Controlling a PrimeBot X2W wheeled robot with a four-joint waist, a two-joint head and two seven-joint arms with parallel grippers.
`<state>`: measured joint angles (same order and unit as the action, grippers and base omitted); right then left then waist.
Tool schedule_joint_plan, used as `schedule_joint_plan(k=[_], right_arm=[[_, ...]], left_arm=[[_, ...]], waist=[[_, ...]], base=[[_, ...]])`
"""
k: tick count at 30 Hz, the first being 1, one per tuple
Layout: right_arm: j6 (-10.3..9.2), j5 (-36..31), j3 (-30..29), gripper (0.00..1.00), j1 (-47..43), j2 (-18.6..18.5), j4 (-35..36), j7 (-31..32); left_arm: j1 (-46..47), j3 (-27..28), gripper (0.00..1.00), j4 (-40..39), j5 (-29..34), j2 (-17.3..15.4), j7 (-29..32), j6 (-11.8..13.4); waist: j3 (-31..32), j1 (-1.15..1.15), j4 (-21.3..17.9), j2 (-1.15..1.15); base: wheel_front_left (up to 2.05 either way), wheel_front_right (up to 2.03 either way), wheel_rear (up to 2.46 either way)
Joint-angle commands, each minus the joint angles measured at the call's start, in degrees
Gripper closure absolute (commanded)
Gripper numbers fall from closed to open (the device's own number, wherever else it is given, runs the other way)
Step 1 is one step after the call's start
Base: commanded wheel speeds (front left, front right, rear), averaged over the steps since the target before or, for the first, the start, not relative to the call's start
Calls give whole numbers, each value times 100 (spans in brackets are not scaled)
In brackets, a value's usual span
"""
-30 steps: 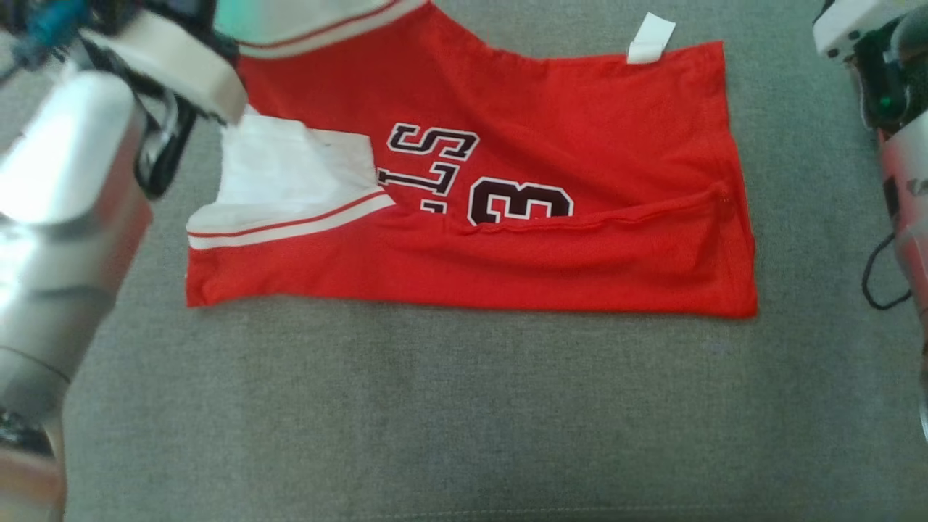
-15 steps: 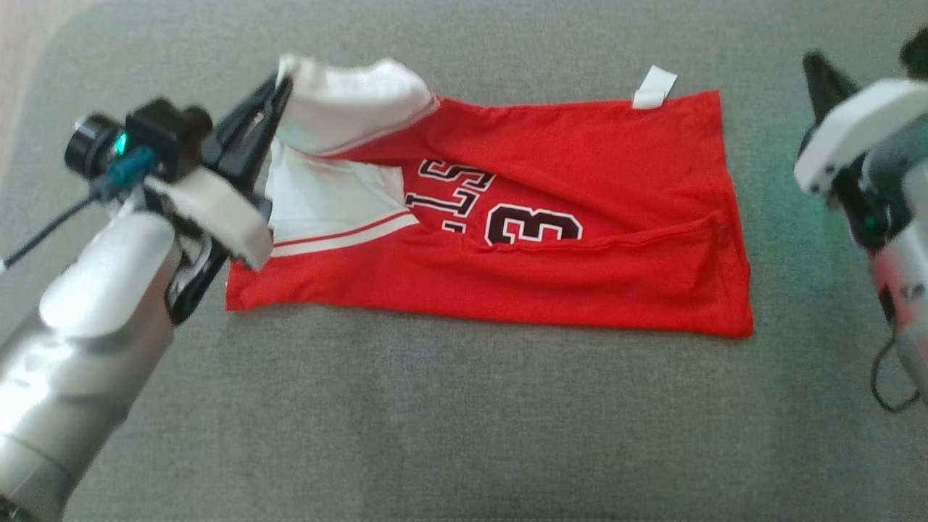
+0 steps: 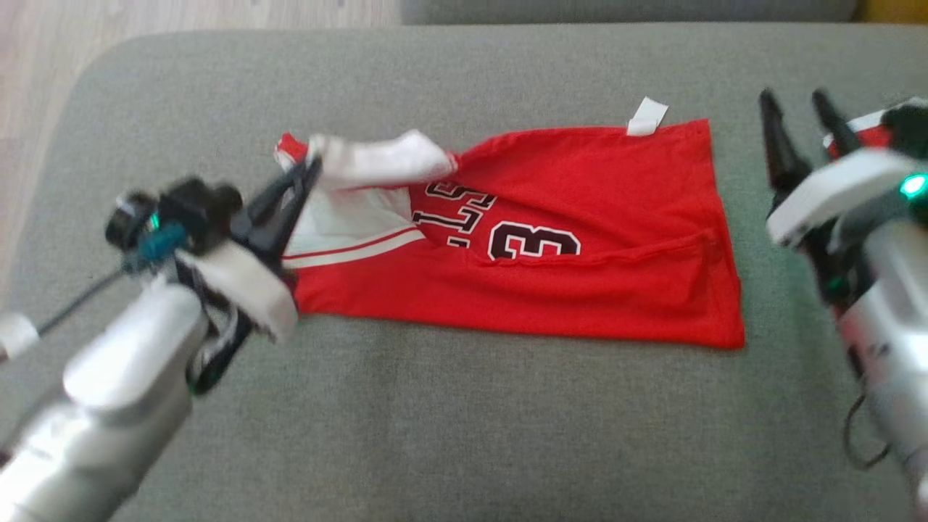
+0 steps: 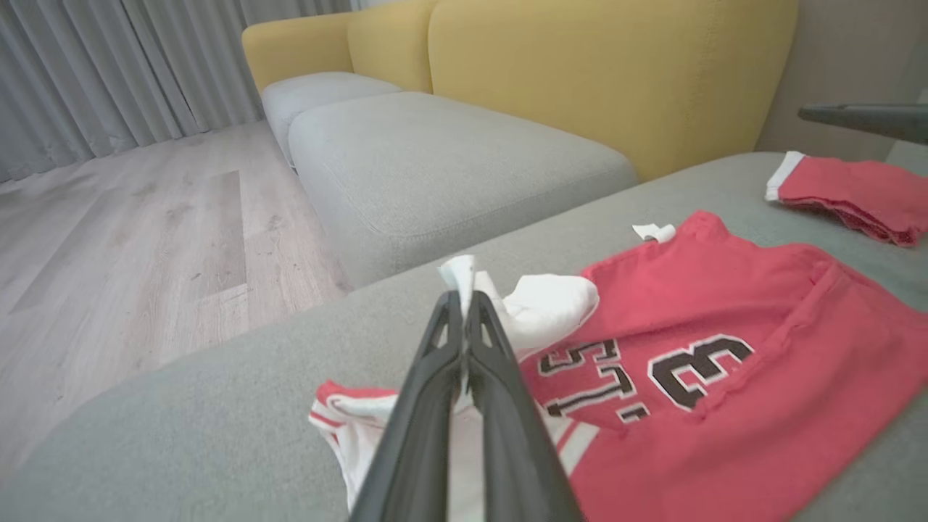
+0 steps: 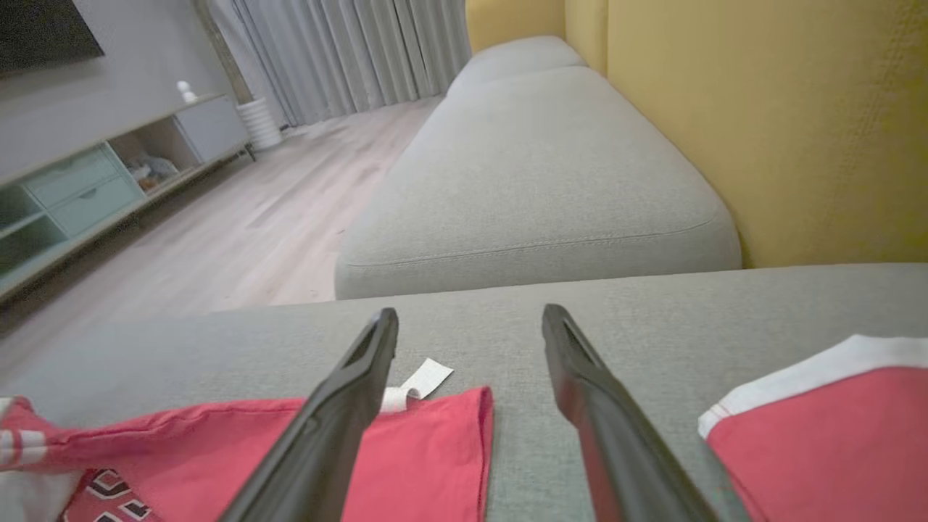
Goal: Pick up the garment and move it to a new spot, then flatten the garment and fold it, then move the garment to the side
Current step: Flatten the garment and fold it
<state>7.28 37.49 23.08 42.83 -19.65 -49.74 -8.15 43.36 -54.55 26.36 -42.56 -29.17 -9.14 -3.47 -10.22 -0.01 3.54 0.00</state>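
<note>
The left tool (image 3: 312, 168) pinches the white trim (image 3: 377, 158) of the garment (image 3: 594, 290), corner raised (forearm (image 3: 123, 377) slanting in from lower left); the rest lies on the grey cushion (image 3: 435, 435). The right tool (image 3: 795, 109) gapes empty beside its right edge, fingers upward.

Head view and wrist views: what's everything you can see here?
jersey: one, red with white trim, dark lettering, spread on near cushion
tag: one, white, jersey's far edge
second garment: one, red with white band, right of jersey
near cushion: one, grey, under both garments
far cushions: two, grey, before sofa back
sofa back: one, yellow, behind
floor: one, pale wood, left
curtains: grey, far side
left tool: one, dark, shut on jersey's white edge
right tool: one, dark, open, near jersey's tagged corner
</note>
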Motion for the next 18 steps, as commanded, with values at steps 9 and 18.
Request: schedule_joint_plan(k=[9,18], right_arm=[[21,-225,-637,0,-1209,503,910,-619],[21,-1495,-1573,0,-2468,1307,2430,-682]], left_arm=[[-935,-88,73,-660,-223,-473,131,333],[-1633,500,0,-1194,-384,-405,-488,1294]], waist=[[428,1,-3,0],[748,1,-63,0]], base=[[0,0,0],[0,0,0]])
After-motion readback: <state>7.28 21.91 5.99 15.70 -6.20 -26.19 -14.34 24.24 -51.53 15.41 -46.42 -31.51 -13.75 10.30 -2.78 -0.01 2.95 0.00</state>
